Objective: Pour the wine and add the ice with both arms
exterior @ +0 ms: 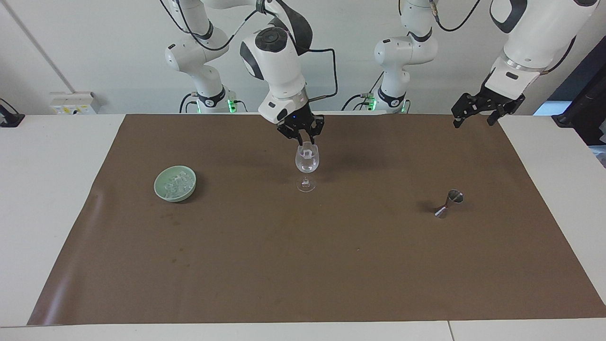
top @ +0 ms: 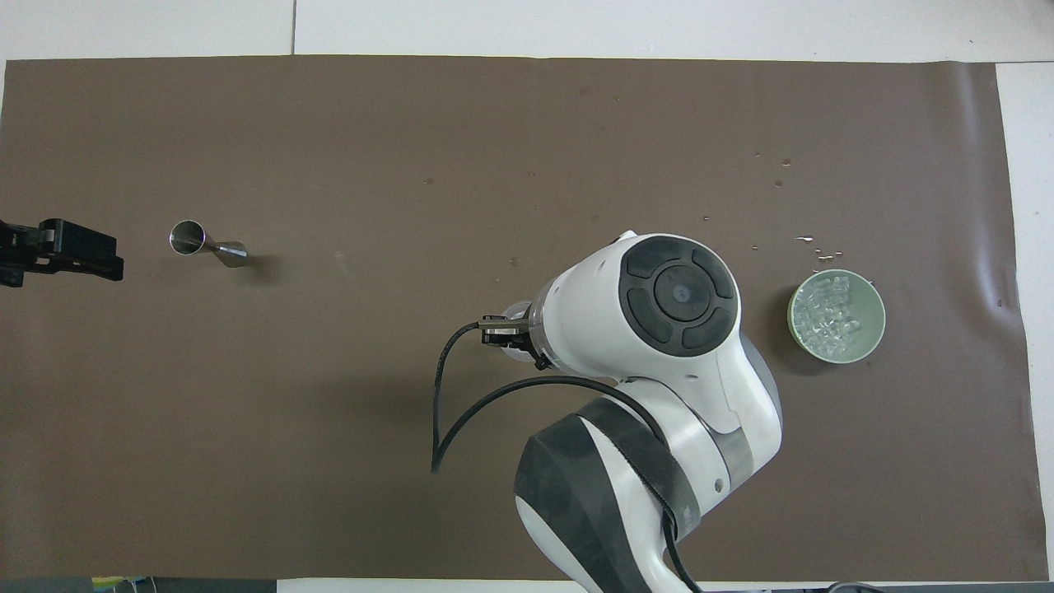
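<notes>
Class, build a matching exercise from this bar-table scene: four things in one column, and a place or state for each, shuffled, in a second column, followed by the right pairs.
Things:
1. wine glass
2. pale green bowl
3. metal jigger
4. left gripper

Places or states:
A. raised over the mat's edge at the left arm's end
B. toward the right arm's end of the table, holding ice cubes
C. directly under the right gripper, mid-mat
D. standing upright on the brown mat, toward the left arm's end

Pairs: 1-C, 2-B, 3-D, 4-A
</notes>
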You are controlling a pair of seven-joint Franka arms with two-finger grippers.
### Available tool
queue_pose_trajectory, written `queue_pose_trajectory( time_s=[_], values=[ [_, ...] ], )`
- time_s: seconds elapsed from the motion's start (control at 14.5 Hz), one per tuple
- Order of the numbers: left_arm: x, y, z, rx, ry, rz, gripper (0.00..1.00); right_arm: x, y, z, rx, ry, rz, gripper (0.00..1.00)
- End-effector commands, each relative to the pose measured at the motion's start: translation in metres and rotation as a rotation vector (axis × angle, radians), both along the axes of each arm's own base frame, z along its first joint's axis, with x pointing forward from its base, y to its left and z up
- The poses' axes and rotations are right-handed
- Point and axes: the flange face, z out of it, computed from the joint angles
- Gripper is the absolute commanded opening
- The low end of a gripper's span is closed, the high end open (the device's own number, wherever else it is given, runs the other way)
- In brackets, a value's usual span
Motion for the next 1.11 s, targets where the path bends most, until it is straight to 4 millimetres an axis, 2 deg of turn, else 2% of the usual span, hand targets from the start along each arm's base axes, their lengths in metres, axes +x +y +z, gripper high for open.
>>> queue_pose_trajectory(
  time_s=[0.0, 0.07, 0.21, 0.28, 0.55, 0.69, 0.76, 0.97, 1.04],
  values=[
    [-0.004, 0.006, -0.004, -0.006, -0.007, -0.003, 1.00, -0.006, -0.004, 0.005, 0.017, 0.019, -0.022, 0.85],
    [0.000, 0.006, -0.002, -0.046, -0.029, -0.001, 1.00, -0.005, -0.005, 0.010, 0.016, 0.021, -0.019, 0.96],
    [0.000, 0.006, 0.005, -0.052, -0.019, -0.004, 1.00, 0.008, -0.020, 0.025, 0.000, 0.002, -0.028, 1.00],
    [0.000, 0.006, 0.002, -0.046, -0.001, -0.008, 1.00, 0.017, -0.040, 0.031, -0.021, -0.012, -0.049, 1.00],
    [-0.003, 0.018, 0.002, -0.023, 0.018, -0.039, 1.00, 0.040, -0.130, 0.063, -0.126, -0.068, -0.149, 1.00],
    [-0.004, 0.017, 0.001, -0.023, 0.017, -0.040, 1.00, 0.045, -0.175, 0.072, -0.143, -0.039, -0.206, 1.00],
    [-0.004, 0.016, 0.000, -0.023, 0.017, -0.040, 1.00, 0.047, -0.203, 0.076, -0.149, -0.027, -0.218, 1.00],
    [-0.004, 0.016, 0.000, -0.022, 0.017, -0.042, 1.00, 0.047, -0.296, 0.084, -0.169, 0.024, -0.115, 1.00],
    [-0.005, 0.016, 0.000, -0.022, 0.020, -0.035, 1.00, 0.043, -0.313, 0.088, -0.170, 0.025, -0.059, 1.00]
  ],
)
